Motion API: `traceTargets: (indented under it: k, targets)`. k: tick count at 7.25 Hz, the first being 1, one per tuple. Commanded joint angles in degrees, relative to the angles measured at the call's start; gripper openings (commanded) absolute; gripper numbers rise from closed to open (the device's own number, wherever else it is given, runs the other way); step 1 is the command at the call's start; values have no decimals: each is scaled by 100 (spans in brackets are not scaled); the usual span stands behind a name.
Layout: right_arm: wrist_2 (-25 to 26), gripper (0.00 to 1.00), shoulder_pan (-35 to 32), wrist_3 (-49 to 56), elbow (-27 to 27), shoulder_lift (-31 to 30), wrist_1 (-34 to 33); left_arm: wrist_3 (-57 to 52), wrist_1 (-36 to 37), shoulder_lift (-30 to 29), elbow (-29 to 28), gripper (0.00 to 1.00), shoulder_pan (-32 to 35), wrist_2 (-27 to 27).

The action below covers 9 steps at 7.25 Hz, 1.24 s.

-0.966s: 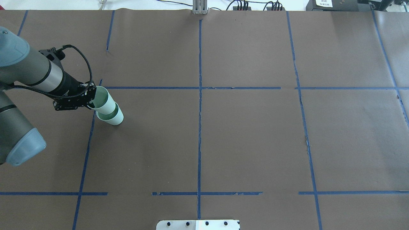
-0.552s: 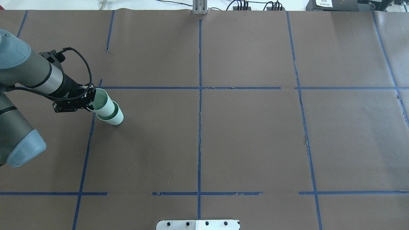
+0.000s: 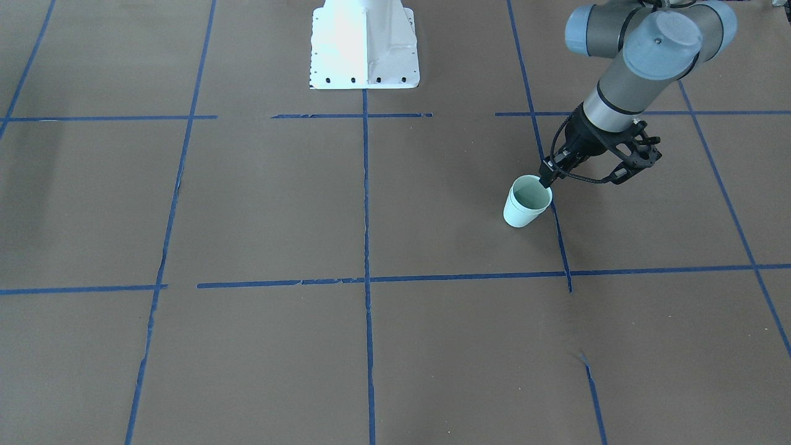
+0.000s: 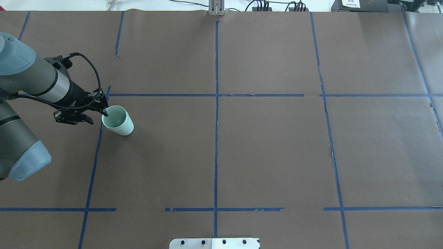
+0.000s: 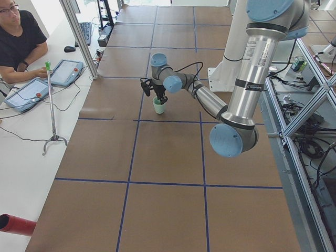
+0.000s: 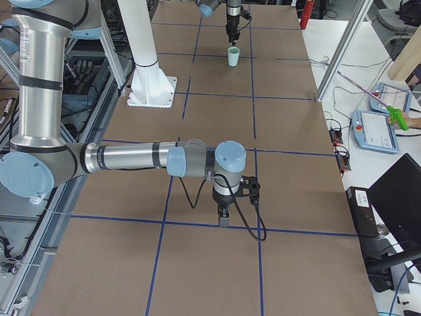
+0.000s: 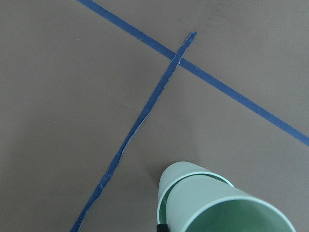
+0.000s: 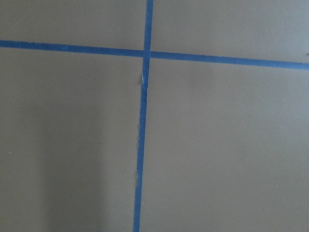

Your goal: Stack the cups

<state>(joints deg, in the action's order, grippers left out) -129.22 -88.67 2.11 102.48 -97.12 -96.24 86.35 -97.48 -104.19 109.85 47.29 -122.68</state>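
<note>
The two pale mint-green cups (image 4: 119, 121) stand nested as one upright stack on the brown table, at the left of the overhead view. The stack also shows in the front-facing view (image 3: 526, 207) and in the left wrist view (image 7: 217, 203), where the inner cup's rim stands a little above the outer cup's rim. My left gripper (image 4: 99, 116) is open right at the stack's rim, on the side nearer the arm, one fingertip (image 4: 104, 112) at the rim. My right gripper (image 6: 224, 217) shows only in the exterior right view, low over the table far from the cups. I cannot tell whether it is open or shut.
Blue tape lines (image 4: 216, 103) divide the brown paper-covered table. The robot's white base plate (image 3: 364, 43) is at the robot's side of the table. An operator (image 5: 18, 39) sits beyond the table's far side with tablets (image 5: 65, 71).
The upper cup, held tilted above the lower one, has dropped fully into it. My left gripper has opened and let it go.
</note>
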Motion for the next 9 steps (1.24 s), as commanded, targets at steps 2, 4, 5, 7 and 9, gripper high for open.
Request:
traceTargets:
  k: [2, 4, 5, 7, 9]
  targets:
    - [3, 100, -2, 0, 0, 0, 9, -1969, 36, 161, -24, 100, 802, -28]
    - [2, 100, -2, 0, 0, 0, 0, -4799, 27, 750, -347, 100, 2269, -569]
    - [-6, 100, -2, 0, 0, 0, 0, -6108, 36, 891, -724, 100, 2929, -947]
    - [-6, 100, -2, 0, -9, 0, 0, -7687, 36, 1199, -1225, 100, 3765, -951]
    - [3, 100, -2, 0, 0, 0, 0, -8256, 27, 1365, -1483, 100, 3902, -1012]
